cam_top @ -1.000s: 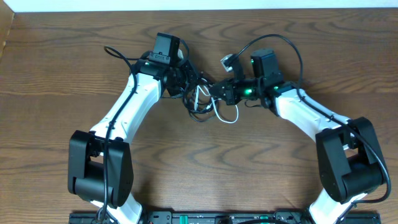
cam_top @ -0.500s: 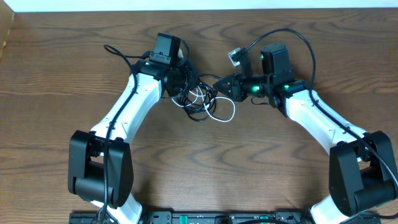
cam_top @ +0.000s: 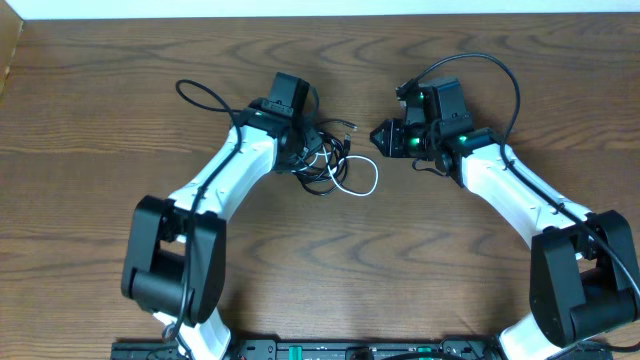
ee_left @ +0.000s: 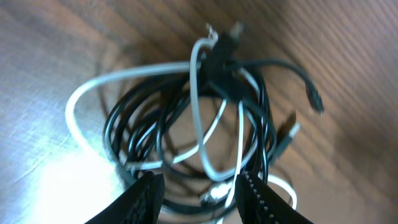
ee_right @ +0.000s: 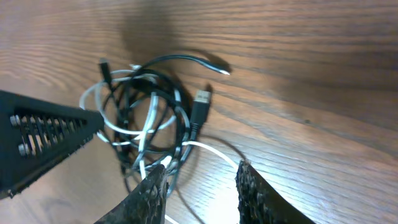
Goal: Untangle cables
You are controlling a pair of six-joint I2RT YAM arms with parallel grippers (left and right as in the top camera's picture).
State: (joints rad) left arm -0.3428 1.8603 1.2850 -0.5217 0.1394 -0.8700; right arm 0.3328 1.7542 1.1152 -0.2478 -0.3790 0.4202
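- My left end effector (ee_left: 198, 196) is standing partly open at the near edge of the bundle. A few strands are lying in the gap, but nothing looks pinched.
- My right end effector (ee_right: 200, 190) is also standing partly open and gripping nothing, a little apart from the bundle.
- The black cable (ee_left: 127, 124) and the white cable (ee_left: 194, 99) are lying coiled through each other on the table (cam_top: 100, 250), between my two arms and closer to the left one.
- If I close the left fingers here, I am probably catching loops of both colours at once, so a pull would be tightening the tangle or dragging the whole bundle.
- With nothing anchoring the far side, a plug (ee_right: 202, 99) could be snagging in a loop as I pull.
- The overhead view is showing the gap between my right end effector and the bundle, and a white loop trailing out.
- The wrist views are showing how the strands cross, though the left one is blurred.
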